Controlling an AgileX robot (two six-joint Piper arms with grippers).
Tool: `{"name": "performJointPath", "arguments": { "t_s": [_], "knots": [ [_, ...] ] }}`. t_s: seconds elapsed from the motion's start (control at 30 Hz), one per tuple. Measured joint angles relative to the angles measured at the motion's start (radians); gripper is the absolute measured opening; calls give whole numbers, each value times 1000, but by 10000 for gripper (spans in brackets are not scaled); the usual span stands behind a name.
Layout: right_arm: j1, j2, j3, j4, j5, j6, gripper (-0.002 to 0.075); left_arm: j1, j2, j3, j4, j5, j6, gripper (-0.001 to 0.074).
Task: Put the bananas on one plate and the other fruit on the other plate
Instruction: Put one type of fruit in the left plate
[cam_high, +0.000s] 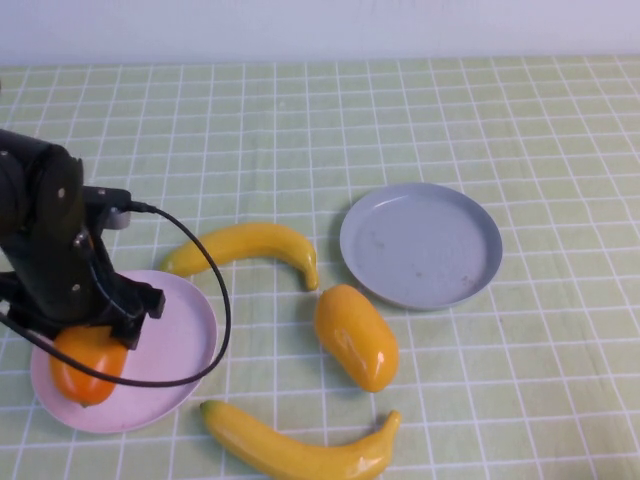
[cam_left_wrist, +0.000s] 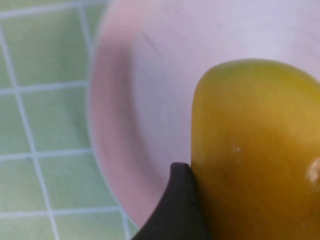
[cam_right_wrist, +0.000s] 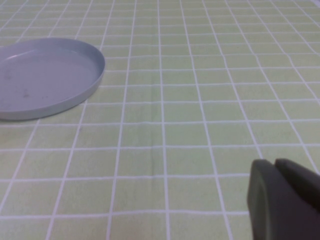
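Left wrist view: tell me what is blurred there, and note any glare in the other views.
Left wrist view: pink plate rim smeared, left gripper finger soft against the orange fruit. High view: highlights on the yellow-orange fruit and bananas. Right wrist view: right gripper, shut, blurred; grey-blue plate sharp.

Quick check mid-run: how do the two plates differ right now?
The pink plate sits at the table's left; the grey-blue plate sits right of centre. The pink plate carries an orange mango-like fruit, with the left gripper over it, one finger beside the fruit; the grey-blue plate holds nothing. The right gripper is shut, low over bare cloth to the right of the grey-blue plate. Both plates are round with shallow rims.
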Motion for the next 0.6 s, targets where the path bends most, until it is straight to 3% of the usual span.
{"name": "performJointPath", "arguments": {
  "t_s": [0.3, 0.6],
  "knots": [
    [0, 0, 0, 0, 0, 0, -17, 41, 14, 2, 5, -54, 54, 546],
    [0, 0, 0, 0, 0, 0, -17, 41, 19, 1, 32, -61, 56, 649]
  ]
}}
